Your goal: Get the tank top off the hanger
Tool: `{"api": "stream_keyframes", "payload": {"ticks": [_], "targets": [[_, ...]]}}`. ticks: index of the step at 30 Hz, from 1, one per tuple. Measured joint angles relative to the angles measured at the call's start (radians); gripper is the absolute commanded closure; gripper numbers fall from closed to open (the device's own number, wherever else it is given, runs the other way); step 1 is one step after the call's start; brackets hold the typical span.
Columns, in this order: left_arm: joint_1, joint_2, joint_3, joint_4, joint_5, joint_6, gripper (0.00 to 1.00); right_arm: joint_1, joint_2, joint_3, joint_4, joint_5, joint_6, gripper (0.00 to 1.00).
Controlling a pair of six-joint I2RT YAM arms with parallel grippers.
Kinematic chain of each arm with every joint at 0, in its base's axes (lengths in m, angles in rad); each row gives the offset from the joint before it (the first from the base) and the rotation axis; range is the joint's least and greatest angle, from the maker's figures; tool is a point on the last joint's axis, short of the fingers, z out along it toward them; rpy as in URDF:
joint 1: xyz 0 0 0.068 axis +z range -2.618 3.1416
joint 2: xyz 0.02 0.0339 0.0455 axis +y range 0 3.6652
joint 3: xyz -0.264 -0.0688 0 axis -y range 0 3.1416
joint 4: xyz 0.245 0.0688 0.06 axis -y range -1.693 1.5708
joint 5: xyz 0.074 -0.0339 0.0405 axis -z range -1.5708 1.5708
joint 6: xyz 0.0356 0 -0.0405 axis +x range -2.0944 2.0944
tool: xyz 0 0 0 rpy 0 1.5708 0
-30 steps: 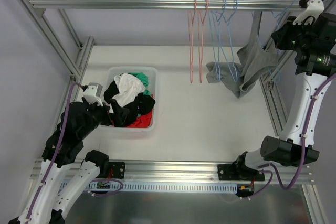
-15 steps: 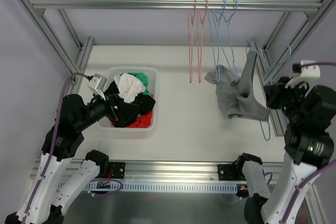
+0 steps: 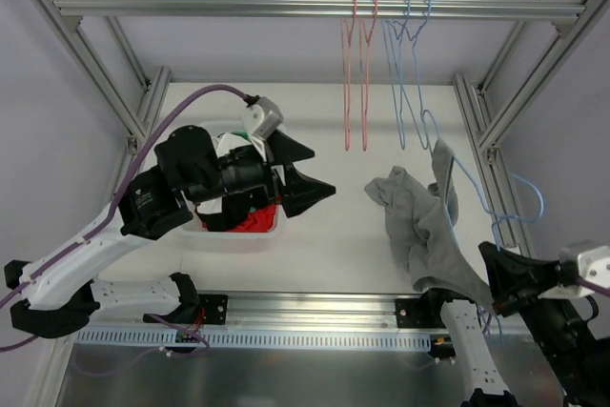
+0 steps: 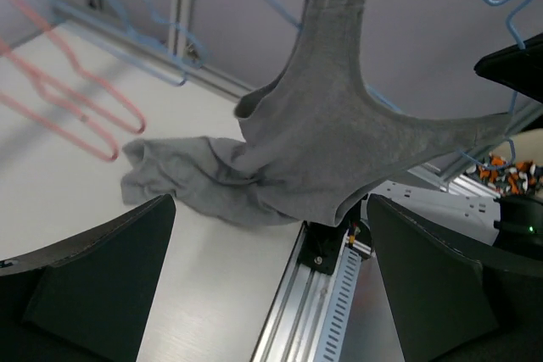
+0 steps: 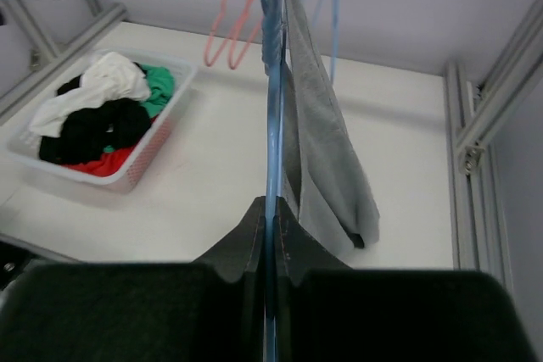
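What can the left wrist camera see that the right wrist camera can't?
Only the left wrist view shows the left hand up close, open, and the rail at the table's edge. Only the right wrist view shows the bin of clothes, and the right hand shut on the hanger up close. Both show the tank top draped on that hanger, and the pink hangers.
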Motion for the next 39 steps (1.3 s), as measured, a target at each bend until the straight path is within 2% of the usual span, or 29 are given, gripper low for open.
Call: {"api": "stream_keyframes", "payload": {"ticks": [5, 8, 10, 12, 13, 15, 16, 20, 22, 24, 25, 26, 28, 32, 33, 36, 39], "targets": [[-0.225, 0.159, 0.150, 0.069, -0.078, 0.122, 0.01, 0.061, -0.007, 0.052, -0.009, -0.150, 0.006, 1.00], [-0.277, 0.235, 0.211, 0.110, -0.124, 0.169, 0.01, 0.095, 0.013, 0.067, -0.009, -0.260, 0.014, 1.00], [-0.282, 0.272, 0.226, 0.136, -0.153, 0.187, 0.09, 0.114, 0.035, 0.082, -0.008, -0.307, 0.020, 1.00], [-0.282, 0.294, 0.227, 0.150, -0.185, 0.195, 0.20, 0.134, 0.066, 0.108, -0.008, -0.338, 0.025, 1.00], [-0.282, 0.303, 0.227, 0.154, -0.203, 0.201, 0.38, 0.142, 0.081, 0.120, -0.008, -0.347, 0.026, 1.00], [-0.282, 0.309, 0.227, 0.159, -0.230, 0.211, 0.58, 0.154, 0.106, 0.138, -0.008, -0.357, 0.028, 1.00], [-0.282, 0.310, 0.227, 0.160, -0.244, 0.213, 0.74, 0.158, 0.118, 0.146, -0.006, -0.359, 0.029, 1.00], [-0.282, 0.301, 0.211, 0.182, -0.281, 0.224, 1.00, 0.162, 0.145, 0.154, -0.002, -0.357, 0.028, 1.00], [-0.282, 0.289, 0.193, 0.187, -0.296, 0.231, 1.00, 0.162, 0.152, 0.153, -0.002, -0.356, 0.028, 1.00], [-0.282, 0.277, 0.175, 0.195, -0.308, 0.233, 0.87, 0.162, 0.158, 0.152, -0.001, -0.349, 0.027, 1.00], [-0.282, 0.272, 0.167, 0.198, -0.314, 0.235, 0.87, 0.163, 0.161, 0.150, 0.000, -0.342, 0.027, 1.00], [-0.282, 0.267, 0.160, 0.200, -0.322, 0.234, 0.94, 0.163, 0.163, 0.146, 0.000, -0.338, 0.027, 1.00], [-0.282, 0.256, 0.141, 0.204, -0.336, 0.231, 1.00, 0.164, 0.166, 0.136, 0.000, -0.330, 0.025, 1.00], [-0.282, 0.236, 0.105, 0.204, -0.393, 0.231, 1.00, 0.164, 0.172, 0.098, 0.002, -0.319, 0.023, 1.00], [-0.282, 0.230, 0.094, 0.204, -0.405, 0.231, 0.96, 0.165, 0.171, 0.088, 0.006, -0.319, 0.023, 1.00], [-0.282, 0.213, 0.068, 0.203, -0.428, 0.230, 0.95, 0.165, 0.172, 0.054, 0.016, -0.321, 0.023, 1.00], [-0.282, 0.210, 0.062, 0.204, -0.437, 0.230, 0.96, 0.165, 0.172, 0.034, 0.034, -0.327, 0.023, 1.00]]}}
